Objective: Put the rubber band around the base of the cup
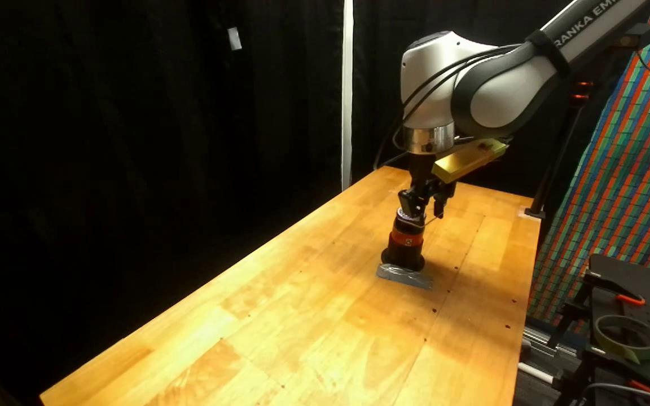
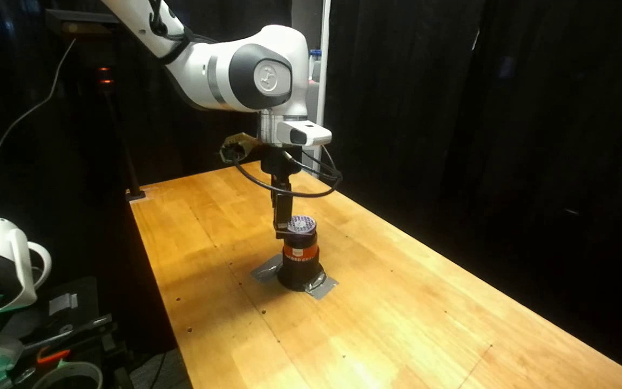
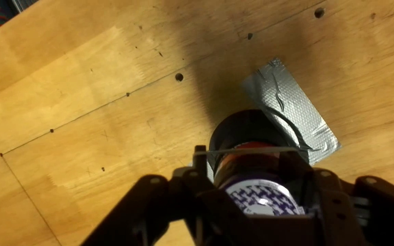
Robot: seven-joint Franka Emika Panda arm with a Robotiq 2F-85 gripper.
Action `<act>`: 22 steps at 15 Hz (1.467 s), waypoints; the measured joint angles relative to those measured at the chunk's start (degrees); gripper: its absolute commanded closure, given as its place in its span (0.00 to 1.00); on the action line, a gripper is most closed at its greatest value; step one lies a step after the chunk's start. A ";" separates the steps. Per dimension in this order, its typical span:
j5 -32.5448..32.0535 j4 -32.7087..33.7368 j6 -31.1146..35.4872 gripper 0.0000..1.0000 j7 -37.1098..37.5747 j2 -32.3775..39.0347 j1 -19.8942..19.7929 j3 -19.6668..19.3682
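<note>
The cup (image 1: 407,239) stands upright on the table, dark with a red-orange band. It also shows in an exterior view (image 2: 301,252), and its white and purple patterned top (image 3: 262,194) shows in the wrist view. My gripper (image 3: 245,152) is open, pointing down at the cup's upper part, with its fingers spread to either side of it in the wrist view. The rubber band (image 3: 231,150) is a thin pale line stretched between the fingertips, crossing in front of the cup's body. I cannot tell whether it encircles the cup; its back part is hidden.
The cup sits in a black flared base (image 2: 293,278), fixed to the wooden table (image 1: 313,316) by grey tape (image 3: 299,109) on two sides. A cable loop (image 2: 311,193) hangs from the wrist. A side cart with a tape roll (image 1: 627,338) stands beyond the table's edge.
</note>
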 measured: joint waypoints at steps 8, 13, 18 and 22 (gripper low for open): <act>-1.46 -5.75 5.54 0.97 3.67 -1.02 -0.28 -0.08; -15.58 -8.72 9.30 0.96 17.84 -3.65 0.95 -0.17; -24.94 -12.11 9.35 0.96 28.50 -6.13 1.92 1.47; -26.48 -14.24 9.98 0.97 30.92 -6.30 1.91 3.17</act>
